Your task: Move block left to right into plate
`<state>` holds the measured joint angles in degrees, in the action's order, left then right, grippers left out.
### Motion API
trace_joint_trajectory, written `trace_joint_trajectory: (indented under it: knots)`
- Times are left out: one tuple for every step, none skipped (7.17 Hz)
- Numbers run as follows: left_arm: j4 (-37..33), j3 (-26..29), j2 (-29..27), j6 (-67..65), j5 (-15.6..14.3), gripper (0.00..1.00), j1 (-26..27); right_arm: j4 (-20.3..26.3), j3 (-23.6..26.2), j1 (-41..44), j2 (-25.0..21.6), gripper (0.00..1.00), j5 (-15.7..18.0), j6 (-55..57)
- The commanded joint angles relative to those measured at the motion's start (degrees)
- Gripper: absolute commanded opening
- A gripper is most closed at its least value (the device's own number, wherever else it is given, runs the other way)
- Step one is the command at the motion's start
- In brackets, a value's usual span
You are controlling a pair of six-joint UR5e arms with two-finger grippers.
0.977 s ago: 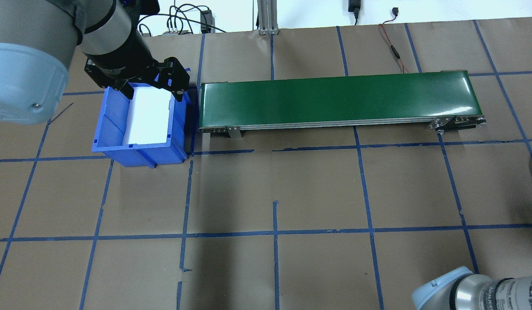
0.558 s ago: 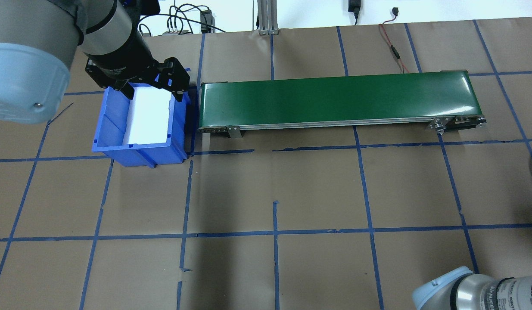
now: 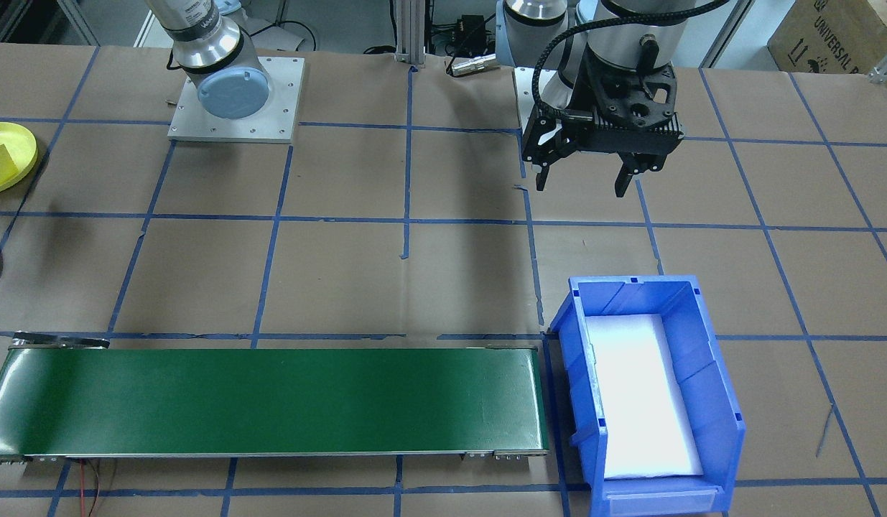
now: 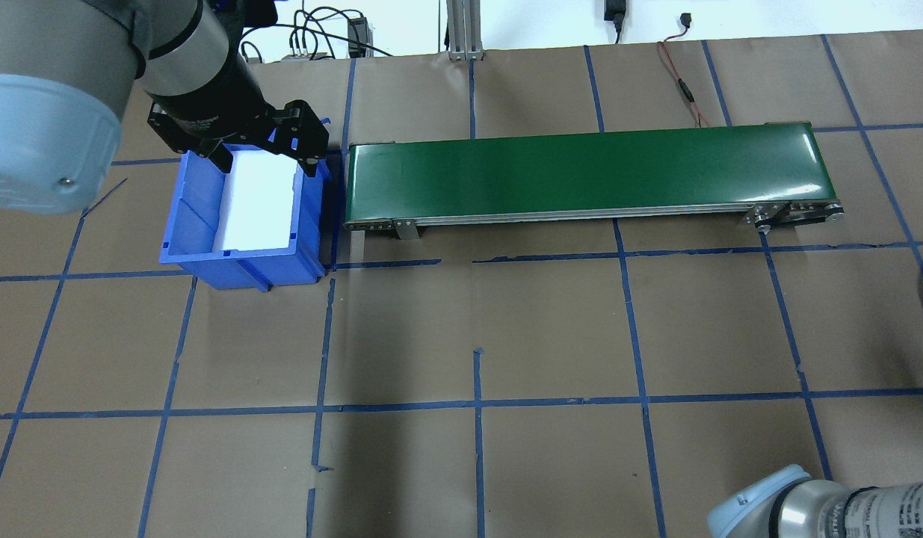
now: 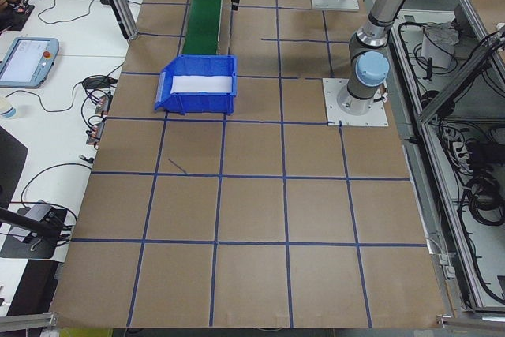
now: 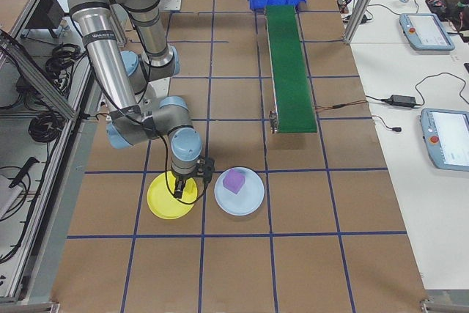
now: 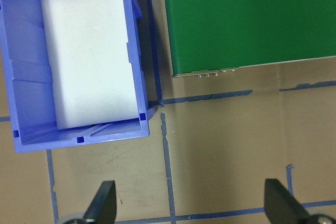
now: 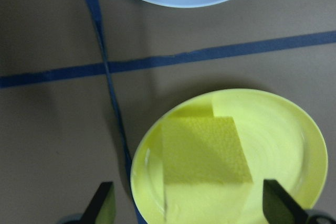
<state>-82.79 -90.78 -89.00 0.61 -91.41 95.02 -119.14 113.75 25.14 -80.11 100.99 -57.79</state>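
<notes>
We are looking at a robotics lab, not a home or shop: the table (image 4: 551, 329) is covered in brown paper and marked into squares with blue tape, a small green conveyor belt (image 4: 588, 172) sits on it, and aluminium frame posts (image 3: 407, 29) rise at its edge, while side benches carry teach pendants (image 6: 448, 148), loose cables (image 5: 55, 187) and power supplies

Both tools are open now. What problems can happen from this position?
1. The right tool hangs open just above the yellow block in the yellow plate; closing or dropping could drag the block out again.
2. The left tool hovers open near the blue bin, which shows only white foam, so a grasp there may find nothing.
</notes>
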Motion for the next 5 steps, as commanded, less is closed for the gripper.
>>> trace_joint_trajectory:
  knots:
    - [0.0, -0.01, 0.05, 0.09, 0.0, 1.0, -0.01, 8.86, -4.48, 15.56, -4.69, 1.0, -0.36, 12.19]
    - [0.0, -0.01, -0.03, 0.18, 0.0, 1.0, -0.01, 13.8, -7.64, 25.39, -5.75, 1.0, -0.88, 20.87]
    - [0.0, -0.01, -0.03, 0.18, 0.0, 1.0, -0.01, 16.63, -11.15, 36.28, -5.85, 1.0, -1.24, 29.58]
    - [0.0, -0.01, 0.05, 0.18, 0.0, 1.0, -0.01, 20.23, -14.93, 44.48, -5.85, 1.0, -5.59, 38.28]
    - [0.0, -0.01, 0.06, 0.18, 0.0, 1.0, -0.01, 23.31, -17.75, 50.3, -5.94, 1.0, -9.2, 45.85]
